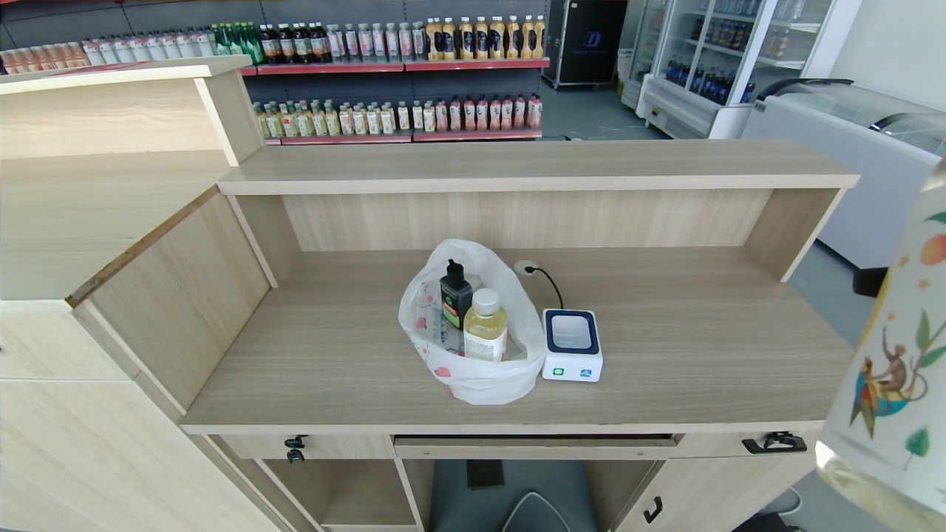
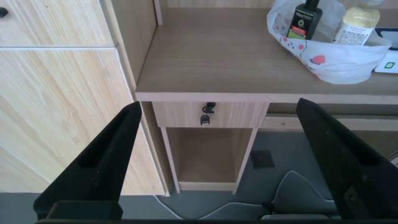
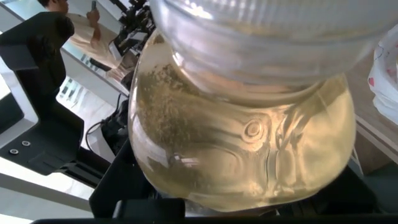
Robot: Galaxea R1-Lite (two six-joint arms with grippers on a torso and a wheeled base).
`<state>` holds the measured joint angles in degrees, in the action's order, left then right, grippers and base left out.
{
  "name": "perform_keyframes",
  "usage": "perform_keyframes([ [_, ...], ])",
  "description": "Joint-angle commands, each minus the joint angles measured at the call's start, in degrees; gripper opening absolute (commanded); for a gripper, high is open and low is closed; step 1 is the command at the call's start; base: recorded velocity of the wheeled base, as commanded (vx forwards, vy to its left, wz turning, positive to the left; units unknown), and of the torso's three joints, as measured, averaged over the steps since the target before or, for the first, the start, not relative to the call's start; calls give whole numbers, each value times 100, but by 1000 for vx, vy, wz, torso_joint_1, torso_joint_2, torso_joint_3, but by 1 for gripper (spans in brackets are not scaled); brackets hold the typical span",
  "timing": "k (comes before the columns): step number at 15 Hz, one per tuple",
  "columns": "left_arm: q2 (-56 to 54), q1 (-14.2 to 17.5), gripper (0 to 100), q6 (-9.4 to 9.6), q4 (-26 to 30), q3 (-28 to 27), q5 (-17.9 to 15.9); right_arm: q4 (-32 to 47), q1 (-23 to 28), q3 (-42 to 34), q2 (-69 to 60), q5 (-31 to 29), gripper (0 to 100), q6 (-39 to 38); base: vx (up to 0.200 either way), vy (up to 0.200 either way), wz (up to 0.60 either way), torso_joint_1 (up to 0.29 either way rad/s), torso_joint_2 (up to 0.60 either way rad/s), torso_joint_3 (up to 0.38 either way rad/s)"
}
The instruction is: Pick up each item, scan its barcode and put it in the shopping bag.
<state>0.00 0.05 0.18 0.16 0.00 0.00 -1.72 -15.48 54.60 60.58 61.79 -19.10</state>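
The shopping bag (image 1: 480, 386) is seen standing open on the wooden counter (image 1: 702, 347), near its middle. Two items are held upright inside it: a dark bottle (image 1: 455, 295) with a black cap towards the back, and a small bottle of yellow drink (image 1: 485, 329) with a white cap in front of it. The white scanner (image 1: 571, 345) is placed just beside the bag on the robot's right, window facing up. Its black cable (image 1: 550, 284) is led back to a socket in the counter top.

A large bottle (image 1: 898, 355) with a pictured label and pale yellow liquid is held raised off the counter at the right edge of the head view, well apart from bag and scanner. The right gripper (image 3: 249, 208) is closed around this bottle, whose top is seen close up in the right wrist view.

The left gripper (image 2: 219, 104) is found low in front of the counter, facing a drawer (image 2: 208, 114) with a key in its lock. Its fingers are spread wide and nothing is held.
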Motion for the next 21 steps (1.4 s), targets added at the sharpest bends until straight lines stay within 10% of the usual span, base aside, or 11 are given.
perform_keyframes([
  [1,9,4,100,-1,2,0,0,-4,19,-11,104,-27,0,56,0,0,0,0,0,0],
  [4,9,4,100,-1,2,0,0,-188,450,-196,1132,-2532,0,3158,0,0,0,0,0,0],
  [9,9,4,100,-1,-7,0,0,-3449,2084,-1136,2529,-2769,0,6832,0,0,0,0,0,0],
  [21,9,4,100,-1,2,0,0,-6842,2014,-1338,4516,-1635,0,8432,0,0,200,0,0,0],
])
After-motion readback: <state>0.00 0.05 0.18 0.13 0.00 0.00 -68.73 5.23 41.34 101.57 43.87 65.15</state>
